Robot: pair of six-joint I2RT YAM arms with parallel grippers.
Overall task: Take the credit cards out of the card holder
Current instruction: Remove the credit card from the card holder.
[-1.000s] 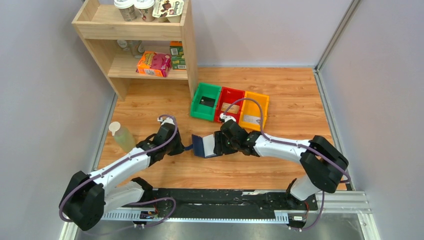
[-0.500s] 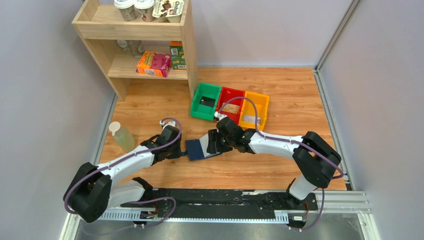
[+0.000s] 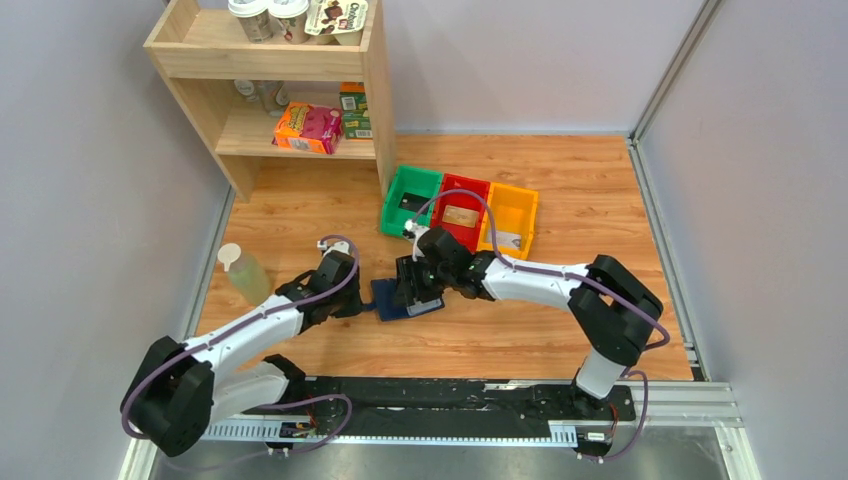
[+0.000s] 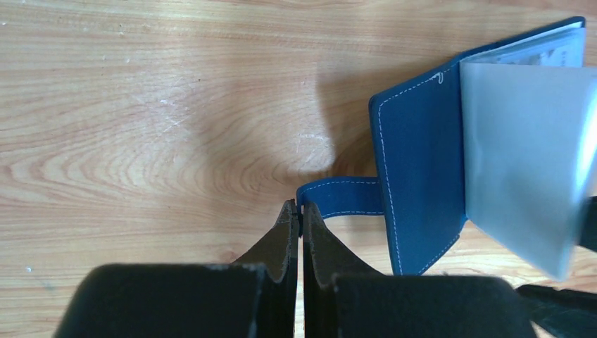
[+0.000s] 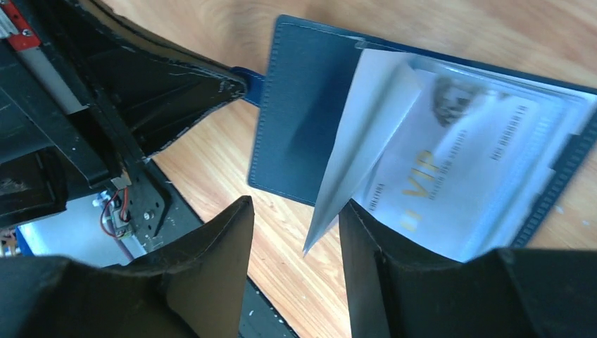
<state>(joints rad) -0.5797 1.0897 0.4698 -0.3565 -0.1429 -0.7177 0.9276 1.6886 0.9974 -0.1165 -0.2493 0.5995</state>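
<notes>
While the left gripper clamps the strap of the open card holder on the table, the right gripper straddles a clear sleeve, jaws half-apart. Next, it should pinch the credit card (still pocketed) and slide it out.

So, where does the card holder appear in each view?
Top external: card holder near the picture's centre.
Left wrist: holder on the right side, open.
Right wrist: holder from upper middle to the right edge.
Shared landmark: its blue strap, pinched by the left pincer; seen in both wrist views.
</notes>
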